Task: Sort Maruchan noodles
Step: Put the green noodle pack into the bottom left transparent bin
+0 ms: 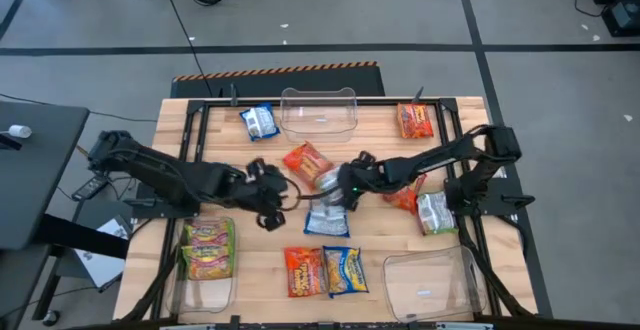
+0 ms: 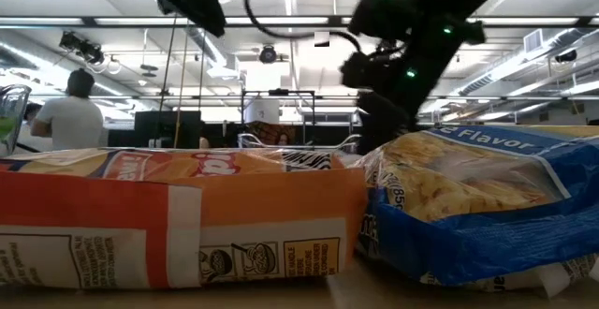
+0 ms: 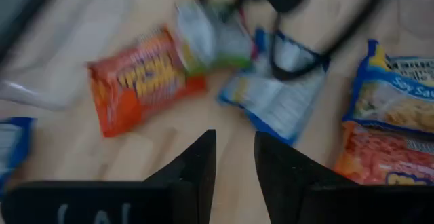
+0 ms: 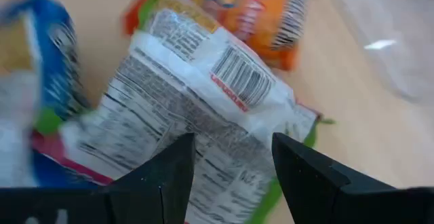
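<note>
Several noodle packets lie flat on the wooden table (image 1: 260,270). In the middle, a green-edged packet (image 4: 203,95) lies printed back up, its edge over a red-orange packet (image 1: 305,158) and next to a blue packet (image 1: 327,220). My right gripper (image 4: 232,146) is open just over the green-edged packet (image 1: 328,180), one finger toward each side; I cannot tell whether it touches. My left gripper (image 3: 235,142) is open by a narrow gap and empty, over bare wood left of that group (image 1: 285,195). Two green-pink-yellow packets (image 1: 207,248) lie in a clear bin at the near left.
A clear bin (image 1: 320,112) stands at the far middle and another (image 1: 430,285) at the near right. Other packets: blue (image 1: 260,122) and red (image 1: 415,120) at the far edge, red (image 1: 405,195) and green (image 1: 435,213) at the right, red-orange (image 2: 168,215) and blue (image 2: 487,206) at the near edge.
</note>
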You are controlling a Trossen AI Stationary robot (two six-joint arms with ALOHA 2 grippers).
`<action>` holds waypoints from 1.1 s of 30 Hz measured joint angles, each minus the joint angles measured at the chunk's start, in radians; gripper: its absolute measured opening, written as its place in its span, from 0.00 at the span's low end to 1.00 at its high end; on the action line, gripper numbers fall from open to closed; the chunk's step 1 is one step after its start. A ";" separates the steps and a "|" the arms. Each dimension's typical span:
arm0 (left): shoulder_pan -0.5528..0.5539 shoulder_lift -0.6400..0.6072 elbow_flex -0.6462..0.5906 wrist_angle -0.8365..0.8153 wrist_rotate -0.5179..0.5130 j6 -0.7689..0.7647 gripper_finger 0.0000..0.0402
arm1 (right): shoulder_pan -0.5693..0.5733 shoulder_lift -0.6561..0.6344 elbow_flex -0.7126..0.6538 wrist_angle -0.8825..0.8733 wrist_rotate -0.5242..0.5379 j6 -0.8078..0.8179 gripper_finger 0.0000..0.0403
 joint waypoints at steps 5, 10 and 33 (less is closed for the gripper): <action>-0.027 -0.065 0.000 -0.060 -0.085 -0.080 0.27 | 0.027 0.073 0.086 0.296 -0.136 0.043 0.51; -0.130 -0.063 0.000 -0.063 -0.101 -0.235 0.27 | 0.065 0.033 0.170 0.251 -0.138 0.006 0.50; -0.338 -0.112 0.000 -0.235 -0.268 -0.423 0.27 | 0.096 0.194 0.175 -0.098 -0.002 0.443 0.47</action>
